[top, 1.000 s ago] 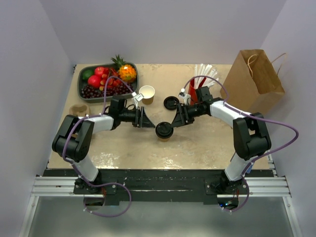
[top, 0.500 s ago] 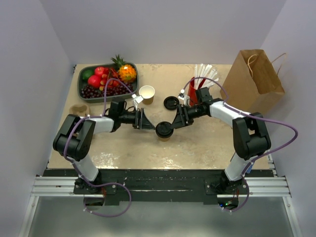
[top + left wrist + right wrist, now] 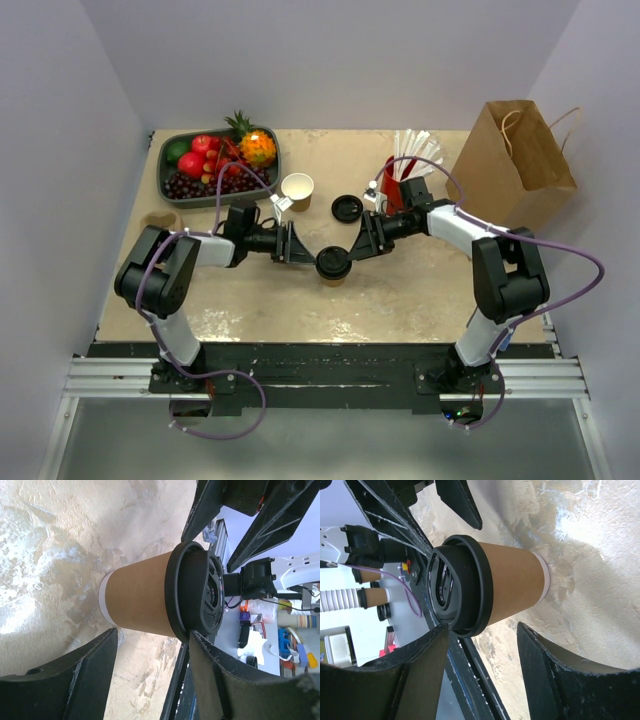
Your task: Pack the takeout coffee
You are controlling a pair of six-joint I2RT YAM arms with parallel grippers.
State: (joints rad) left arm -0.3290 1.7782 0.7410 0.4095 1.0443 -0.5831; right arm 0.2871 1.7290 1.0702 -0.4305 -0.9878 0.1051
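The takeout coffee (image 3: 333,265) stands upright at the table's middle, a tan cup with a white bottom band and a round black lid. My left gripper (image 3: 306,253) is open just left of it. My right gripper (image 3: 354,250) is open just right of it. In the left wrist view the cup (image 3: 142,599) lies just past my open fingertips (image 3: 152,639), with one finger overlapping the lid's rim. In the right wrist view the cup (image 3: 512,582) sits just ahead of the open jaws (image 3: 482,630), one fingertip close by the lid (image 3: 457,592).
An open paper cup without a lid (image 3: 297,189) and a loose black lid (image 3: 347,208) sit behind the grippers. A red cup with white straws (image 3: 392,185) stands by the right arm. A brown paper bag (image 3: 515,160) stands far right. A fruit tray (image 3: 170,178) is far left.
My left gripper has barely moved. My right gripper has shifted only a little. The cup has not moved.
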